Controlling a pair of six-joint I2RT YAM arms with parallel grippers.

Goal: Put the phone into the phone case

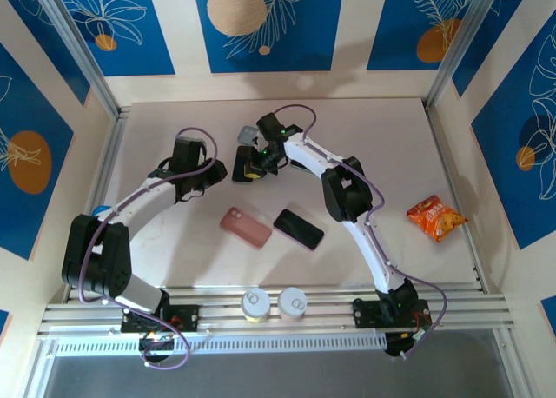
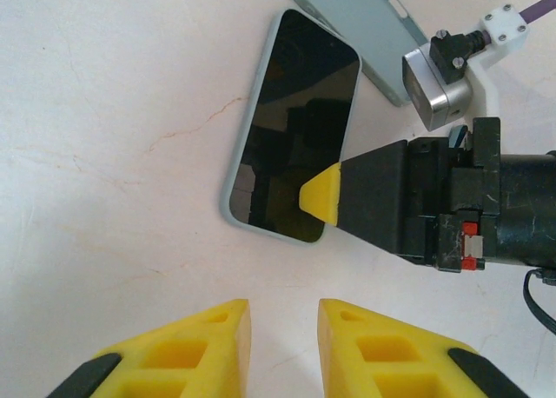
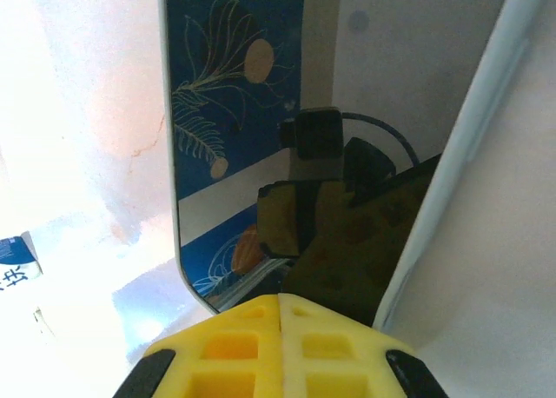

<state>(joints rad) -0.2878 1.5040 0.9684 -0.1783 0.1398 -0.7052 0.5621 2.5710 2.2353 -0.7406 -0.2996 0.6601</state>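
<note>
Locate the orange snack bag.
In the top view, the orange snack bag lies on the table's right side, just right of the right arm and near the table's right edge.

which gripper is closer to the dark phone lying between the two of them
Right. The right gripper, shut, has its tip over the phone at its long edge, apparently touching. The left gripper sits short of its near end, slightly open, bare table between.
</note>
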